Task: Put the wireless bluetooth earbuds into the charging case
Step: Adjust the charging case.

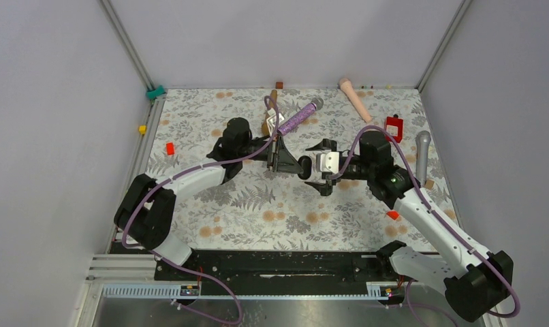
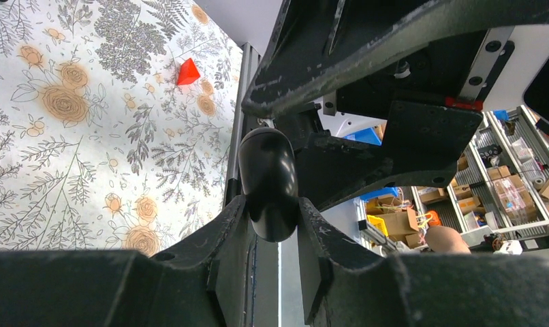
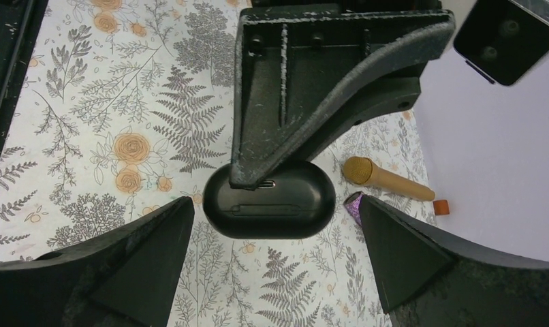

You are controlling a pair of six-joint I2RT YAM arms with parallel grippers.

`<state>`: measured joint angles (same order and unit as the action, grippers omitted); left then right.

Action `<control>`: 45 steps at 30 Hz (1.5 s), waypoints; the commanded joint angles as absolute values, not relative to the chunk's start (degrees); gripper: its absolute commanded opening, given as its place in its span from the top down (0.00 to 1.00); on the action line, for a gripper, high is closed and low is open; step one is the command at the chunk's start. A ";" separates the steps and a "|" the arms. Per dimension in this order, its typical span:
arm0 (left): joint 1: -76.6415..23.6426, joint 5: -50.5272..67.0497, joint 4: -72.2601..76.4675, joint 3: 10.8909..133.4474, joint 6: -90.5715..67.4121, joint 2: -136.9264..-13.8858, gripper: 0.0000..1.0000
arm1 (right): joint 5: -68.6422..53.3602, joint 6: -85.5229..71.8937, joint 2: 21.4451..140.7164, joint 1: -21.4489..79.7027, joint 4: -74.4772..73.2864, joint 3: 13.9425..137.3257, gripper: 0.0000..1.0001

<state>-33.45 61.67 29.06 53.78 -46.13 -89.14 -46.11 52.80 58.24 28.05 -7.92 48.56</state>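
In right wrist view only, charging case shows port.

Between the wide-spread jaws of the right gripper, the path is filled by the charging case clamped in the left gripper. Bare tabletop is found nearer the bases; behind, room is narrowed by a purple microphone.

No legible txt, brand, nos. or signs in any view. Brown cardboard boxes on shelving, right side of left wrist view: print too small/blurred to read.
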 commanded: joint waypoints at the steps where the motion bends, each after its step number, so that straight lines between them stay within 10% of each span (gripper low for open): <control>1: -33.67 62.99 30.38 56.77 -46.35 -89.18 1.00 | -46.08 55.38 58.10 29.66 -7.58 48.87 0.01; 28: -33.73 63.46 30.58 57.08 -46.85 -90.08 1.00 | -42.38 56.63 57.58 32.03 -6.69 47.58 0.41; 38: -32.88 63.13 31.01 56.02 -44.64 -86.58 0.04 | -43.64 50.31 58.13 32.08 -10.18 50.83 0.50; 45: -25.43 67.62 34.15 55.50 -37.28 -79.68 0.01 | -46.79 39.30 59.66 32.02 -17.40 57.43 0.50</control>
